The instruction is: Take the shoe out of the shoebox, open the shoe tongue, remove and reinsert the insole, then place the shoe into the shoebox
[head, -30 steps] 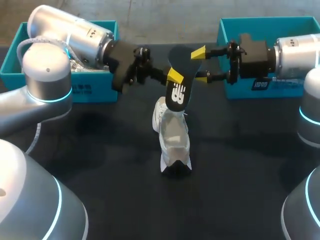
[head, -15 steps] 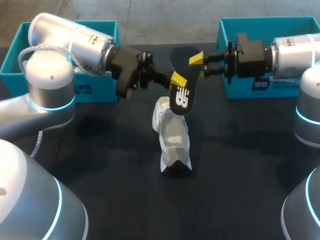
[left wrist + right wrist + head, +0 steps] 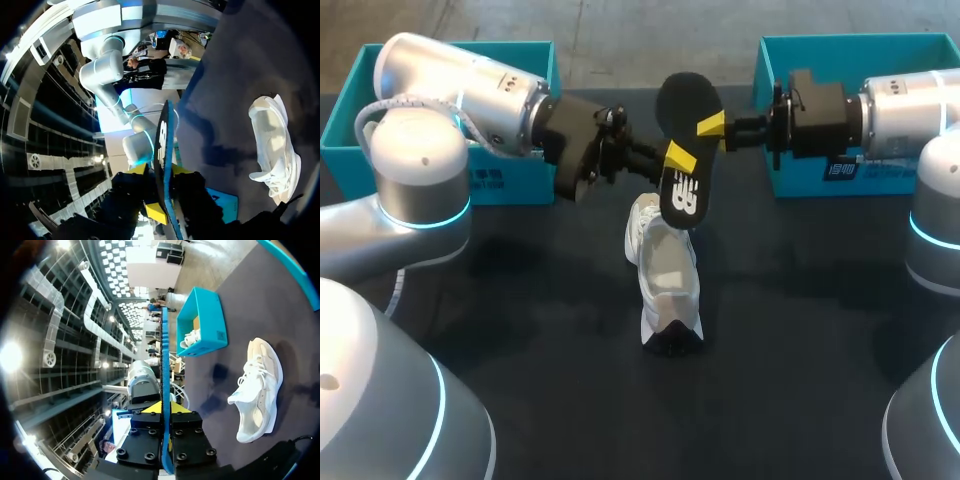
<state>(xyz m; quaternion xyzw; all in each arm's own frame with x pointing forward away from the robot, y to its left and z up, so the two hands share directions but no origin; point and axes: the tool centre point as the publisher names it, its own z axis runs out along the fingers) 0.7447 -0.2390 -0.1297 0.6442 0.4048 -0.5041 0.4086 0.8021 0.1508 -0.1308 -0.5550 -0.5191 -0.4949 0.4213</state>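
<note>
- Black insole (image 3: 682, 140) is hanging upright over the white shoe (image 3: 665, 270).
- The left gripper (image 3: 677, 158) is pinching its middle, both tips pressed on it; the right gripper (image 3: 162, 408) is clamping its upper part likewise.
- The shoe is lying on the dark table (image 3: 520, 330).

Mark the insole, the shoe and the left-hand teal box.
insole (image 3: 682, 192), head view, on its lower half, at the white print.
shoe (image 3: 665, 265), head view, on the middle of the white upper.
left-hand teal box (image 3: 510, 183), head view, on its front wall.
</note>
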